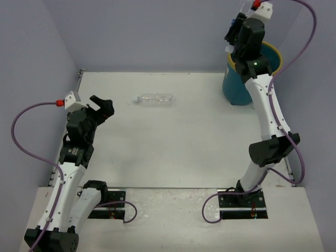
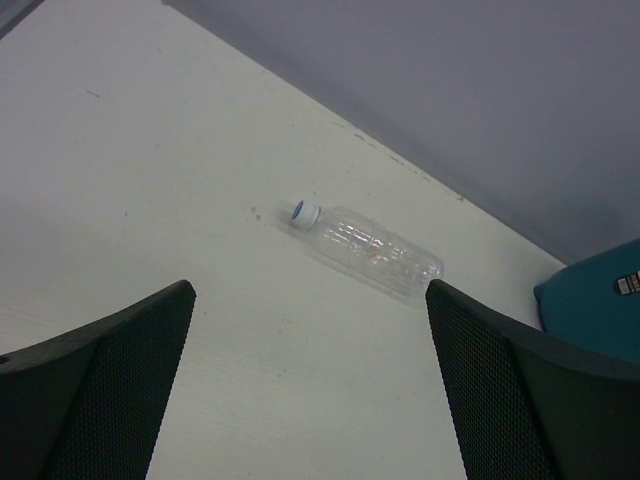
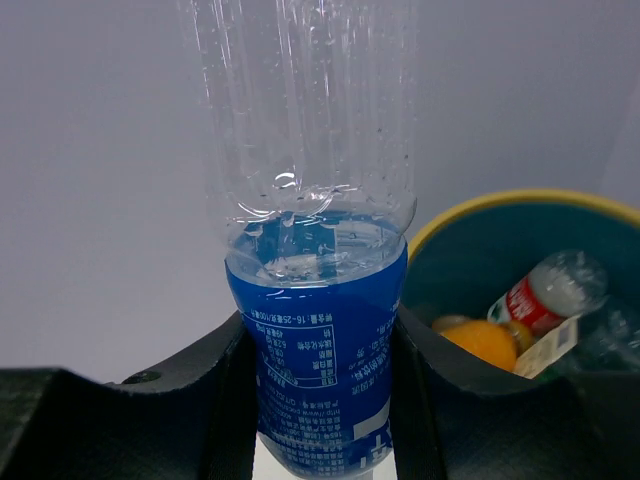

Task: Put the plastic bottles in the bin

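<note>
A clear plain bottle [image 1: 155, 100] lies on its side on the white table, towards the back. In the left wrist view the clear plain bottle [image 2: 370, 250] lies ahead of my left gripper [image 2: 310, 296], cap to the left. My left gripper [image 1: 102, 108] is open and empty, left of the bottle and apart from it. My right gripper [image 1: 234, 32] is raised beside the teal bin [image 1: 236, 86] with the yellow rim. My right gripper [image 3: 320, 330] is shut on a clear blue-labelled bottle [image 3: 320, 380]. In the bin [image 3: 520, 200] lie a red-labelled bottle [image 3: 545, 295] and an orange bottle [image 3: 482, 340].
The bin stands at the table's back right corner, against the grey-violet walls. Its edge shows at the right of the left wrist view [image 2: 595, 310]. Walls close the table at the back and both sides.
</note>
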Controlling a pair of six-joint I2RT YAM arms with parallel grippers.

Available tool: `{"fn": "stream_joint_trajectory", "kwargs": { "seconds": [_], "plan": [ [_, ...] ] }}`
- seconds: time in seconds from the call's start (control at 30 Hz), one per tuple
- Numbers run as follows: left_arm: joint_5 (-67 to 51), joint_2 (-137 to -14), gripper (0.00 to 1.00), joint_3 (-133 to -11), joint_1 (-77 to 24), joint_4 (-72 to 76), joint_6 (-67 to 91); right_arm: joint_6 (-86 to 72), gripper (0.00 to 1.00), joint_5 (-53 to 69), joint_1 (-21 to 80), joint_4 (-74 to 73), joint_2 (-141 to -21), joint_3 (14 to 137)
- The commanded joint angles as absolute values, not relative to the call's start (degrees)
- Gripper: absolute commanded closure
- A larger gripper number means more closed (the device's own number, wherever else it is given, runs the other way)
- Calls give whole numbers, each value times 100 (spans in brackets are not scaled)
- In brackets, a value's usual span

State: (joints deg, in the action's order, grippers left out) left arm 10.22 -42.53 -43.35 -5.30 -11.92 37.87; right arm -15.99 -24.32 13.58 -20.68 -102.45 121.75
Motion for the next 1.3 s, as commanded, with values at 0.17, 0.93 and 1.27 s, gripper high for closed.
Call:
{"fn": "stream_joint_trajectory", "kwargs": {
  "seconds": [0.17,0.93,1.27],
  "plan": [
    [788,-4022,0,-4203,-492,-939,3609,-322,69,-4744,1018,877,-10910,11797],
    [934,-4073,0,-4171,-492,-993,3617,-1151,1,-3000,628,230,-10354,10450],
    [672,-4127,0,-3978,-492,-790,3481,1021,1,2739,1119,-582,-9325,9621]
  ]
}}
